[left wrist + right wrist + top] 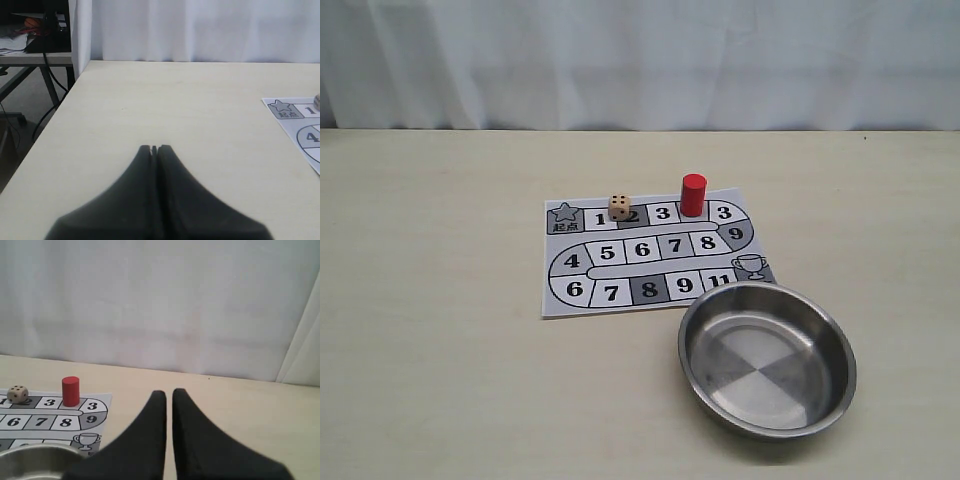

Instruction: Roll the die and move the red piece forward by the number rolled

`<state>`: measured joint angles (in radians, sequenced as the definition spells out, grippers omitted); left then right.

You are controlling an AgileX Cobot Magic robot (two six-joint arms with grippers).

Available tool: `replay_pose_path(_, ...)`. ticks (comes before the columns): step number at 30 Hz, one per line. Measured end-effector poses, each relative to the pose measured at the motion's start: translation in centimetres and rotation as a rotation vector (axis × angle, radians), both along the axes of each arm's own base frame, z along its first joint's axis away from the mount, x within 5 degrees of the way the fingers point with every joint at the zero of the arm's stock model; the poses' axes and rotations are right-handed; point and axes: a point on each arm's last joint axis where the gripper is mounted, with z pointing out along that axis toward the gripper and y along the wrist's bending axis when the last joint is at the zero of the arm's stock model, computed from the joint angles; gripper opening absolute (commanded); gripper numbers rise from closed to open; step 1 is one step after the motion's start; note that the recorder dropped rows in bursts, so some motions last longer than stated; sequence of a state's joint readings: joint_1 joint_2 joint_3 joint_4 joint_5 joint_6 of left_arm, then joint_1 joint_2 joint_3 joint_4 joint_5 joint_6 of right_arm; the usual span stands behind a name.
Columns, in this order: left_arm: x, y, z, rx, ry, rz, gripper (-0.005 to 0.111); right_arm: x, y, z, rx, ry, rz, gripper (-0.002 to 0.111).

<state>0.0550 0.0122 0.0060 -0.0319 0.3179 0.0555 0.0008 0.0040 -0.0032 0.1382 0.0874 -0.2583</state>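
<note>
The tan die [619, 207] rests on the numbered board [650, 255], over the dark square between 1 and 3 in the far row. The red piece [693, 194] stands upright further right in that row, between the two squares marked 3. The right wrist view shows the die [18, 394] and the red piece [70, 390] well off to the side of my right gripper [169, 392], which is shut and empty, with only a thin slit between its fingers. My left gripper [154, 148] is shut over bare table, far from the board [300, 125]. Neither gripper shows in the exterior view.
A round steel bowl [767, 358] sits at the board's near right corner, overlapping its edge, and its rim [35, 452] shows in the right wrist view. A white curtain [640, 60] hangs behind the table. The table's left edge [55, 120] drops off beside the left gripper.
</note>
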Motion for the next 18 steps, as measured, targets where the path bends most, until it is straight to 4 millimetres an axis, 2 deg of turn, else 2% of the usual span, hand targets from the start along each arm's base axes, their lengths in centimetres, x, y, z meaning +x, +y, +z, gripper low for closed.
replay_pose_path(18, 0.0, 0.0, 0.0, 0.0, 0.0, 0.0, 0.0, 0.0, -0.2, -0.08, 0.024, 0.009, -0.022, 0.004)
